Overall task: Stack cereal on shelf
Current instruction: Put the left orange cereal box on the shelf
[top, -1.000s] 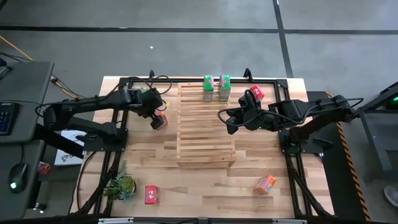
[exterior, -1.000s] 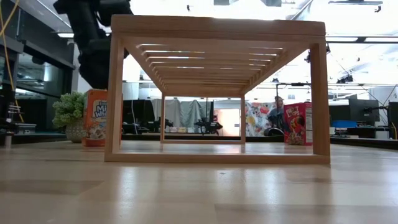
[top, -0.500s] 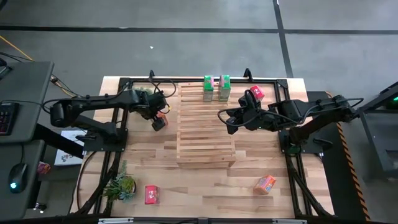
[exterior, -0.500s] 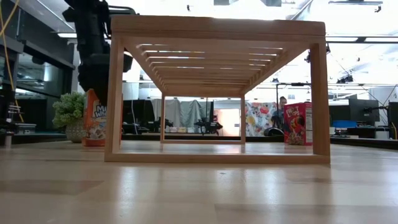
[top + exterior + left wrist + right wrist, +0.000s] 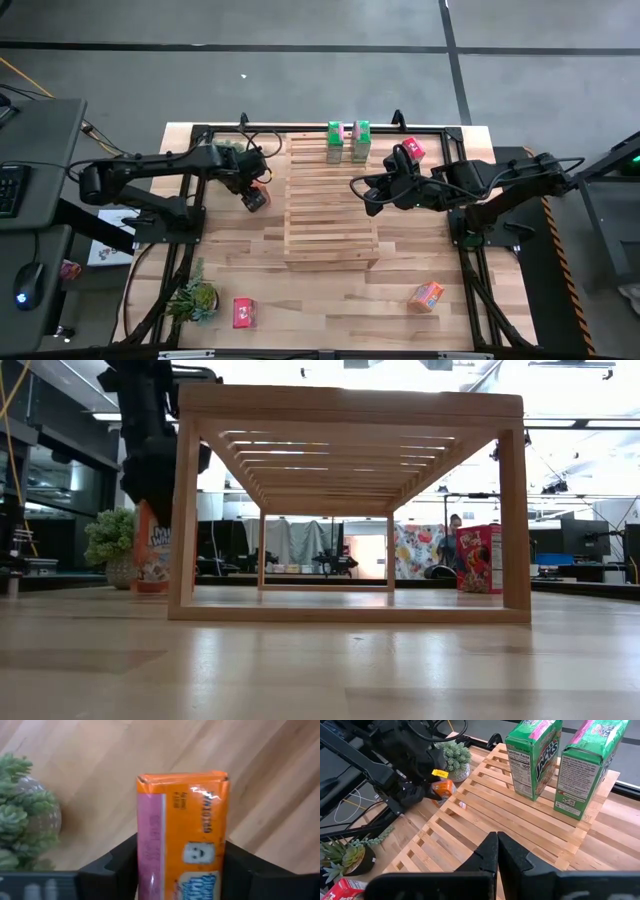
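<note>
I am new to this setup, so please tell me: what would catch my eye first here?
The pale wooden shelf fills the table's middle, with two green cereal boxes upright on its far end. Beside its left edge, the left pincer is closed on an orange cereal box; the shut right pincer hovers over its right side.

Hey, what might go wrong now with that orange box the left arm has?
The left claw grips the orange cereal box close beside the shelf, so lifting it could clip the shelf's edge. A potted plant stands near and might get knocked. Two green cereal boxes on top could topple if the shelf is bumped.
</note>
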You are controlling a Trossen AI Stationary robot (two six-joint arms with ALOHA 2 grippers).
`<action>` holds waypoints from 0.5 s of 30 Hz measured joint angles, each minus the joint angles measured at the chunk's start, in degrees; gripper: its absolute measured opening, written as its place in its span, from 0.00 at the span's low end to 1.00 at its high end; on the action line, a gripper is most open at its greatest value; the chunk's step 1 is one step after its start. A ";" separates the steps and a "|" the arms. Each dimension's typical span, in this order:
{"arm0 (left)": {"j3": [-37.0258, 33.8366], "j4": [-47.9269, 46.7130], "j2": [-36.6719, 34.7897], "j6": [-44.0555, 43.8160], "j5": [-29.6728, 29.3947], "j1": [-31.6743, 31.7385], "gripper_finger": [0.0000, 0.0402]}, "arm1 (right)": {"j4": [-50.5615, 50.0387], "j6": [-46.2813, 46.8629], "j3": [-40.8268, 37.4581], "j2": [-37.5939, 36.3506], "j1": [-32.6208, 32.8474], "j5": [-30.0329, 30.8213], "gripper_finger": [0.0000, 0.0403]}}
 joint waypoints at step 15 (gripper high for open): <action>38.08 -27.53 -3.12 4.93 -0.38 -1.81 0.42 | 0.40 -1.05 0.00 -0.33 0.02 -0.20 0.00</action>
